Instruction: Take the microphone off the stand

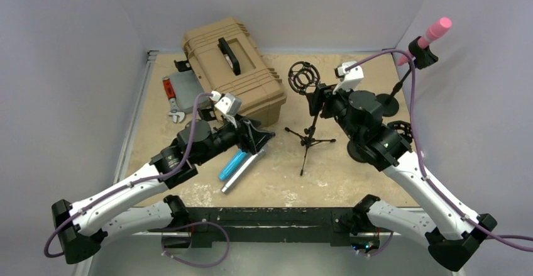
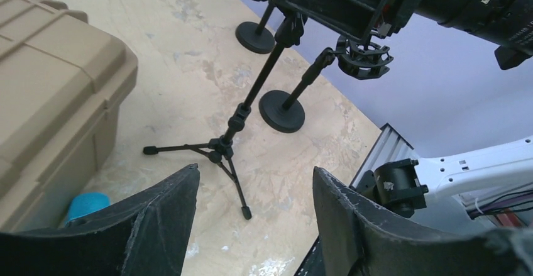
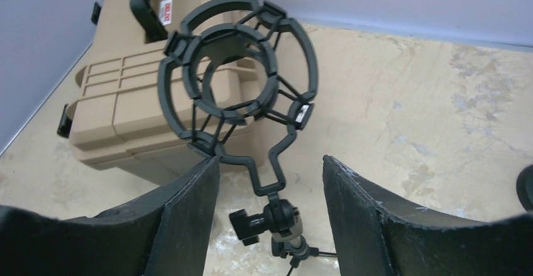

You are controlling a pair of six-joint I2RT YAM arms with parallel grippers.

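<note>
A black tripod stand (image 1: 308, 139) stands mid-table with an empty ring-shaped shock mount (image 1: 303, 77) on top. A silver microphone and a blue one lie flat on the table left of the stand. My left gripper (image 1: 259, 139) hovers open well above them, with nothing between its fingers (image 2: 170, 213). Its wrist view shows only the end of the blue one (image 2: 85, 204), and the tripod (image 2: 220, 147) beyond. My right gripper (image 3: 271, 160) is open, its jaws on either side of the mount's stem and swivel joint (image 3: 276, 219), below the shock mount (image 3: 239, 68).
A tan hard case (image 1: 232, 68) sits at the back left, with a grey and orange tool (image 1: 173, 93) beside it. A pink microphone (image 1: 435, 32) stands on a stand at the back right. Two round-base stands (image 2: 281, 110) rise behind the tripod, one carrying a second shock mount (image 2: 366, 60).
</note>
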